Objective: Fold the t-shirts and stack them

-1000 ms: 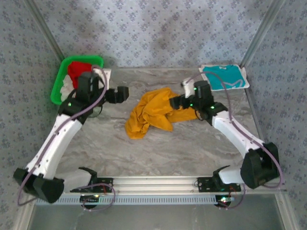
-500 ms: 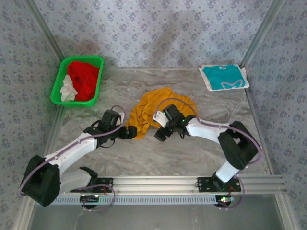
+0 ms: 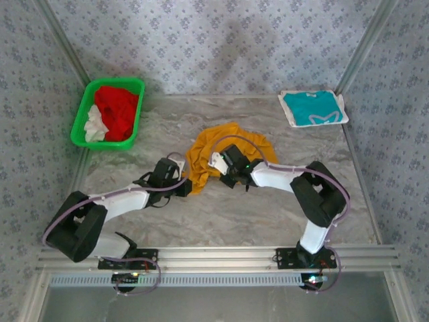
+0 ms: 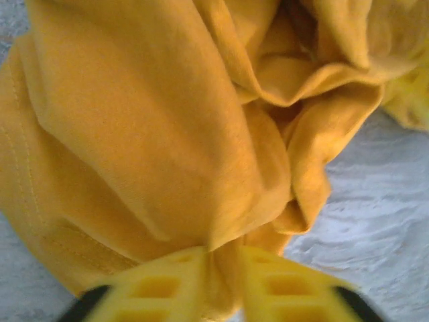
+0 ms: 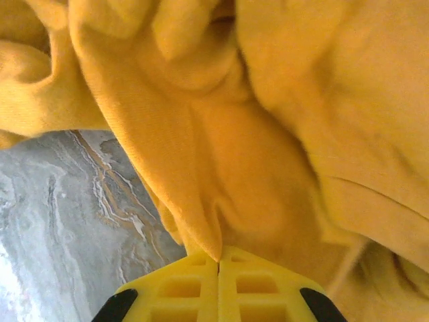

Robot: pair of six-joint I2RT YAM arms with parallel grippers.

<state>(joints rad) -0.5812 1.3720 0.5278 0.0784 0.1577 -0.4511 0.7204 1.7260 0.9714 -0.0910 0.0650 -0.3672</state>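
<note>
Between both jaws: yellow-orange t-shirt (image 3: 201,154) crumpled on table (image 3: 268,215) | left jaws clenched on hem | right jaws pinching fold | probably to spread it

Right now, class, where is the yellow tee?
In the top view, the yellow tee lies crumpled mid-table, its near edge pinched by the left gripper and the right gripper.
</note>
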